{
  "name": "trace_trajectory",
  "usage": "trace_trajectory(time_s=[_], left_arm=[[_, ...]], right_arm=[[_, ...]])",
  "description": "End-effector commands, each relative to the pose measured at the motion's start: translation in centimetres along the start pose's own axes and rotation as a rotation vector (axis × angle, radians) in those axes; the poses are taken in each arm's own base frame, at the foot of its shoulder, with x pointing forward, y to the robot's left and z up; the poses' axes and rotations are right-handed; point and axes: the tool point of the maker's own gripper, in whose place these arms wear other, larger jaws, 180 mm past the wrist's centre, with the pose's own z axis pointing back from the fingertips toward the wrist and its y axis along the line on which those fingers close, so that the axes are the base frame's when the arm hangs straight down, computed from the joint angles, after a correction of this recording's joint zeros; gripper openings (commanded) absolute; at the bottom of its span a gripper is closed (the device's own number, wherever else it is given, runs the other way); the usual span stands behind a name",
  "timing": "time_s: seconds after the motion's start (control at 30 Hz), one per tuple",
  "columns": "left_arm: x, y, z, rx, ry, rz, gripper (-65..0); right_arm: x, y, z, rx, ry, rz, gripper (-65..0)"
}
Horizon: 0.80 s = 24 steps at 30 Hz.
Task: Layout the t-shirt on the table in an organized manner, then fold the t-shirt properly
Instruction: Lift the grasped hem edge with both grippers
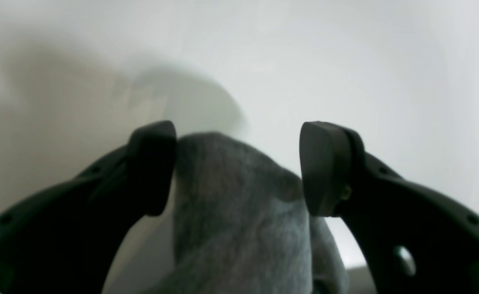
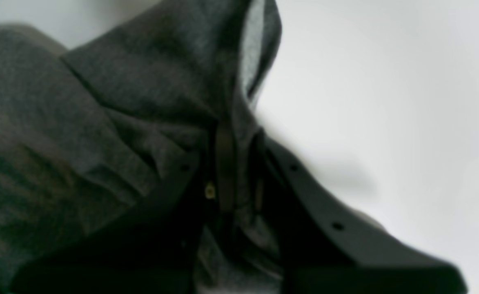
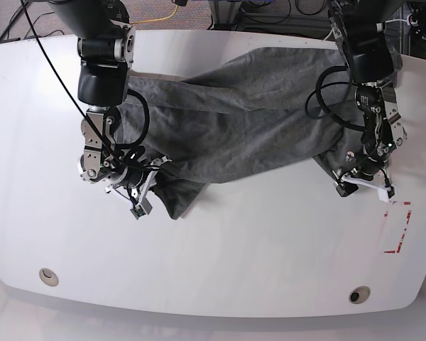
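- Across the far half of the table (image 3: 220, 249) the t-shirt (image 3: 248, 121) lay rumpled, spread between both arms, not yet flat.
- Right gripper (image 2: 239, 134) was clenched on a bunched fold of grey cloth at the shirt's near edge.
- Left gripper (image 1: 239, 163) stood with jaws spread, a hump of fabric between the pads, neither pad clearly pressing it; we judged it not gripped.
- We judged the knit light, limp and stretchy, and likely to sag and drag. Hems or corners looked the best holds.
- Nearby were the red tape rectangle (image 3: 400, 226), two cable holes (image 3: 48, 275) and arm cables; nothing blocked the near table.
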Motion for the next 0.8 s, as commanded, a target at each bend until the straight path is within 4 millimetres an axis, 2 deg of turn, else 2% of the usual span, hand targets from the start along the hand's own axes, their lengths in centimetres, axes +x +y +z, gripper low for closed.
trace_trajectory(time_s=[0.0, 0.1, 0.17, 0.33, 0.43, 0.53, 0.77], left_arm=[[0.2, -0.1, 0.0, -0.001, 0.007, 0.001, -21.0], [0.1, 0.0, 0.0, 0.007, 0.008, -0.009, -21.5], [0.0, 0.3, 0.0, 0.031, 0.010, -0.021, -25.0], [-0.3, 1.2, 0.0, 0.078, 0.018, -0.042, -44.0], [-0.3, 1.3, 0.0, 0.079, 0.018, -0.041, -50.0], [-0.6, 1.6, 0.1, 0.085, 0.025, -0.042, -52.4], [-1.0, 2.1, 0.3, 0.094, 0.031, -0.047, -52.9]], right_arm=[[-1.3, -0.8, 0.3, -0.029, 0.083, 0.029, -64.8], [-1.3, -0.9, 0.3, -0.030, 0.082, 0.028, -64.8], [-1.3, -0.9, 0.3, -0.030, 0.082, 0.026, -64.8], [-1.3, -0.9, 0.3, -0.030, 0.082, 0.026, -64.8], [-1.3, -0.8, 0.3, -0.029, 0.080, 0.025, -64.7], [-1.3, -0.8, 0.2, -0.028, 0.080, 0.025, -64.7], [-1.1, -0.7, 0.2, -0.028, 0.076, 0.025, -64.7]])
